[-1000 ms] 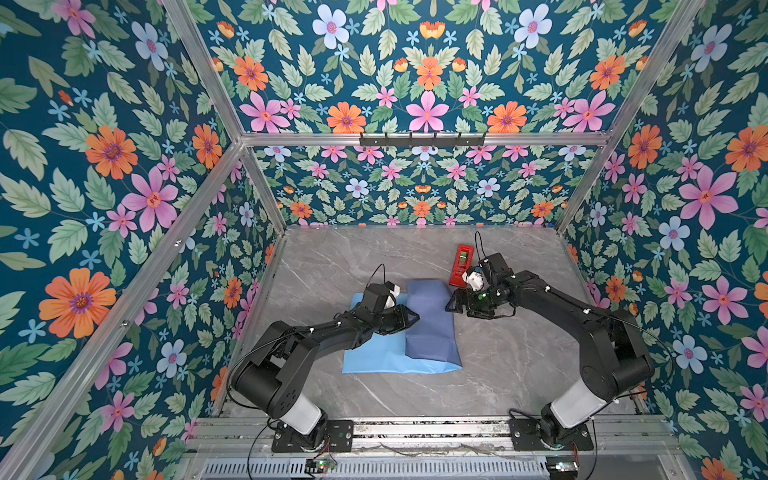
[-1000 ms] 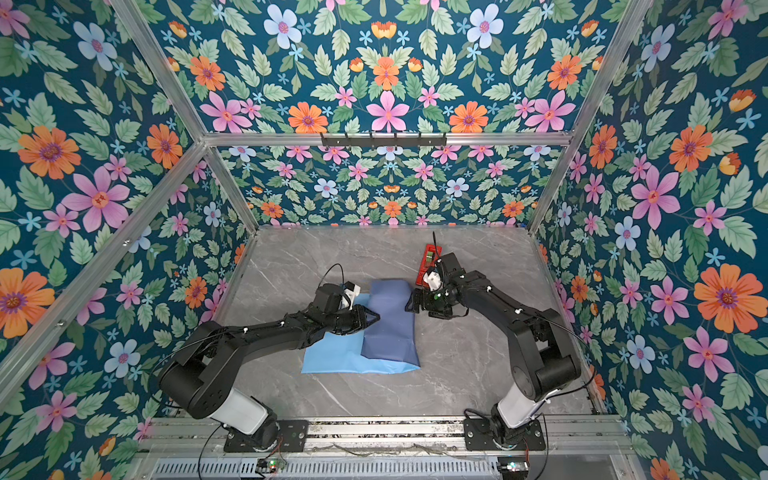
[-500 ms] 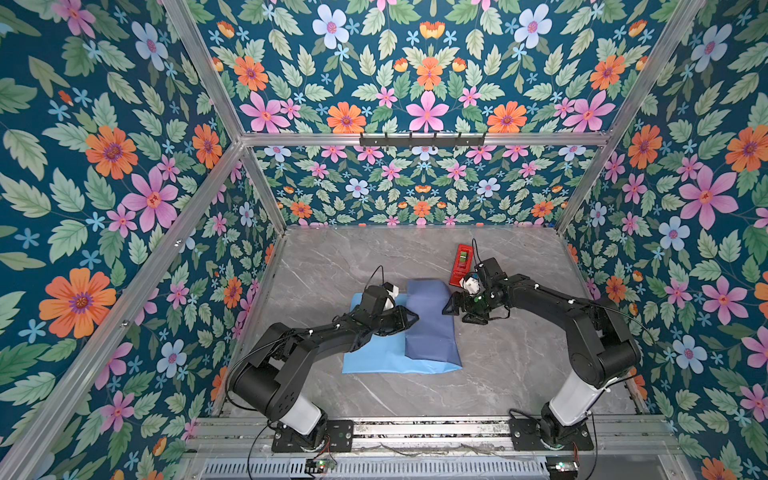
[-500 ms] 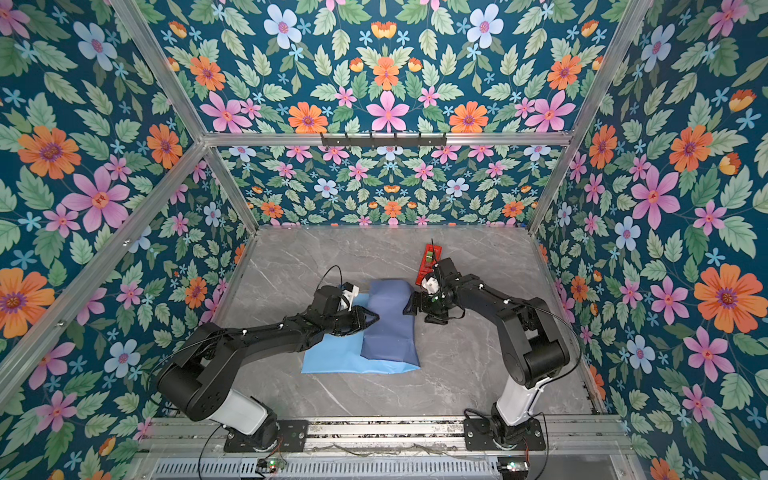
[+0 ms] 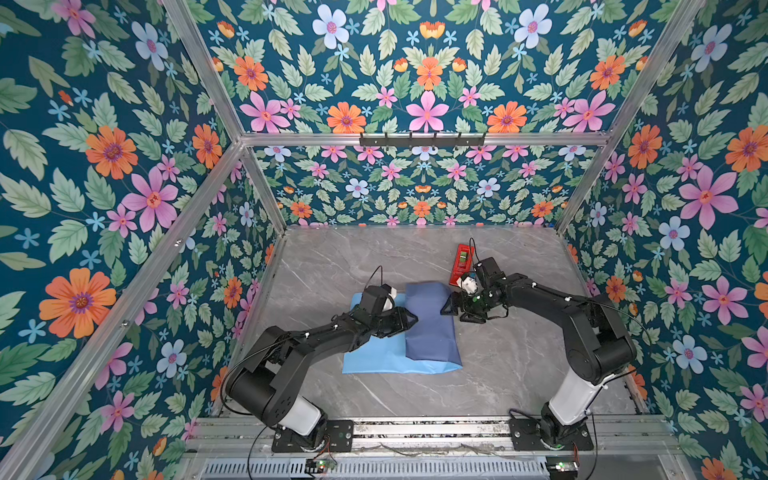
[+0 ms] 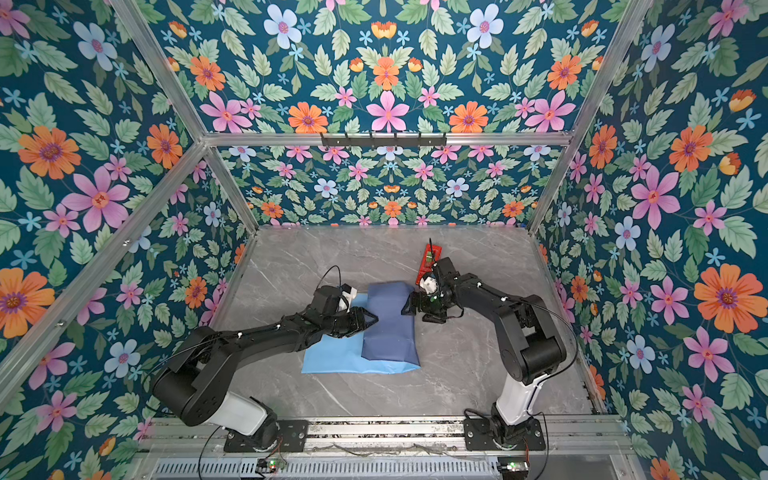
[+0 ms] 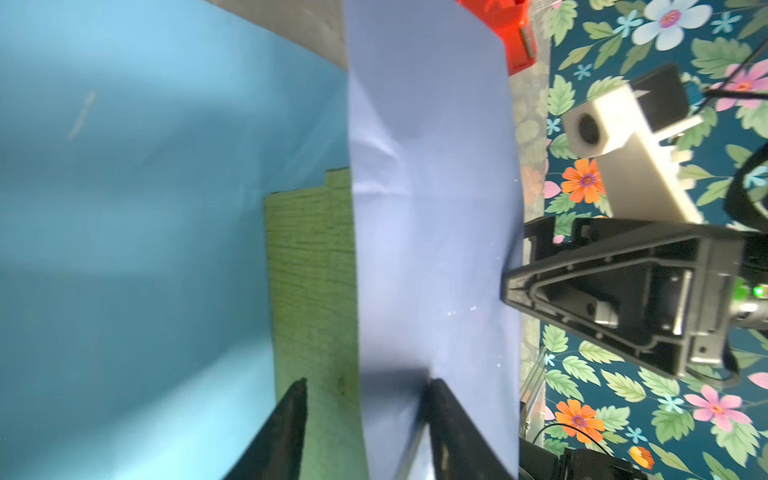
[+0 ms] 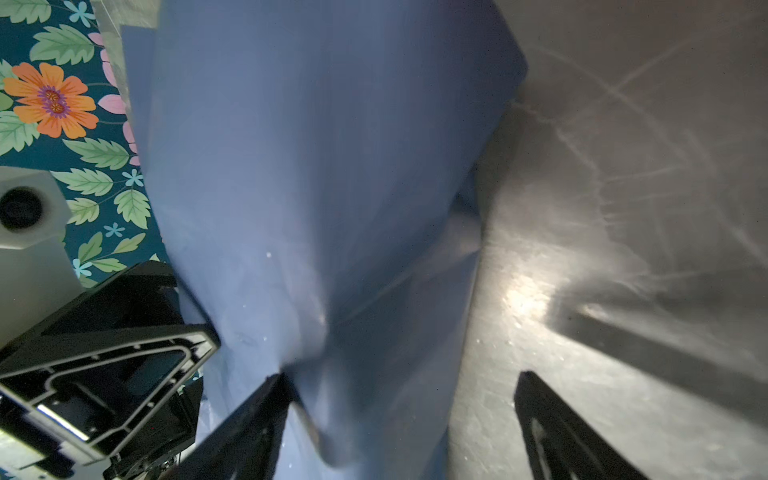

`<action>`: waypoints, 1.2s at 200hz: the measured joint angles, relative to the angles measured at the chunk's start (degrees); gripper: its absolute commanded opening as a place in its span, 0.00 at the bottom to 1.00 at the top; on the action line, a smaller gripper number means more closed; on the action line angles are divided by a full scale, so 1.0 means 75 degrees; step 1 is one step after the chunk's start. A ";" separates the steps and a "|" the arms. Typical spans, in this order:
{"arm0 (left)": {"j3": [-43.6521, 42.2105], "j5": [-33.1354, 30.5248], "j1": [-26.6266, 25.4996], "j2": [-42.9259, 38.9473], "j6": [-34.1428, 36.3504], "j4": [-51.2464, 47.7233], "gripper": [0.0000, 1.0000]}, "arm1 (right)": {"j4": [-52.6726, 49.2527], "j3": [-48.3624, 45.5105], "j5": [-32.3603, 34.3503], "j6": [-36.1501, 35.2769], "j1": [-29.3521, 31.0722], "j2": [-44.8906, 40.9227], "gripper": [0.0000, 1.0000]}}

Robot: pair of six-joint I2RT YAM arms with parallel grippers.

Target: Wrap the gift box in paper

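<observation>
Gift box (image 7: 311, 270) mid worktop (image 5: 332, 270), mostly under paper (image 5: 430, 328) slate flap, L gripper (image 7: 365, 386) jaws apart astride flap edge, holding nothing, R gripper (image 8: 399, 374) wide open at flap's opp. side.

A plain olive-green gift box (image 7: 311, 270) shows only as a strip. The large blue paper sheet (image 7: 432, 187) covers the rest with its slate-blue face and spreads sky-blue beside the box. The left gripper (image 7: 366, 384) holds its black fingers (image 7: 291, 428) apart, straddling the flap's edge over the box. Past the box, a red plastic tape dispenser (image 7: 511, 33) is partly in view.
</observation>
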 measured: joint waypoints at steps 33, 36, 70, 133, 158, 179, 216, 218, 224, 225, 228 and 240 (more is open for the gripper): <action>0.0259 -0.0047 0.0000 -0.0017 0.0026 -0.0571 0.68 | -0.0067 0.0041 0.0009 -0.0085 0.0000 0.0009 0.86; 0.0289 -0.0050 0.0000 -0.0012 0.0029 -0.0615 0.68 | -0.0070 0.0041 0.0009 -0.0090 0.0000 0.0009 0.86; 0.0568 -0.0035 -0.0009 0.0093 0.0082 -0.0831 0.71 | -0.0102 0.0064 0.0017 -0.0096 0.0000 0.0009 0.85; 0.0766 0.0140 -0.0055 0.0405 0.0361 -0.0915 0.51 | -0.0128 0.0102 0.0012 -0.0102 0.0003 0.0047 0.85; 0.0708 0.0201 -0.0061 0.0402 0.0428 -0.0723 0.42 | -0.0221 0.0163 0.0061 -0.0134 0.0003 0.0050 0.85; 0.0568 0.0187 -0.0058 0.0321 0.0437 -0.0545 0.37 | -0.0382 0.0289 0.0131 -0.0219 0.0009 0.0058 0.86; 0.0297 0.0134 -0.0055 0.0207 0.0423 -0.0230 0.35 | -0.0758 0.0673 0.0312 -0.0329 -0.0009 -0.0029 0.87; 0.0289 0.0131 -0.0055 0.0204 0.0423 -0.0213 0.35 | -0.0772 0.0685 0.0303 -0.0332 -0.0009 -0.0050 0.87; 0.0265 0.0125 -0.0055 0.0198 0.0414 -0.0175 0.35 | -0.0807 0.0708 0.0259 -0.0341 -0.0009 -0.0102 0.87; 0.0259 0.0125 -0.0055 0.0198 0.0414 -0.0166 0.35 | -0.0810 0.0711 0.0251 -0.0341 -0.0009 -0.0111 0.87; 0.0251 0.0125 -0.0055 0.0195 0.0405 -0.0149 0.35 | -0.0828 0.0714 0.0210 -0.0344 -0.0006 -0.0137 0.87; 0.0219 0.0125 -0.0055 0.0195 0.0391 -0.0085 0.35 | -0.0848 0.0682 0.0087 -0.0341 0.0006 -0.0204 0.87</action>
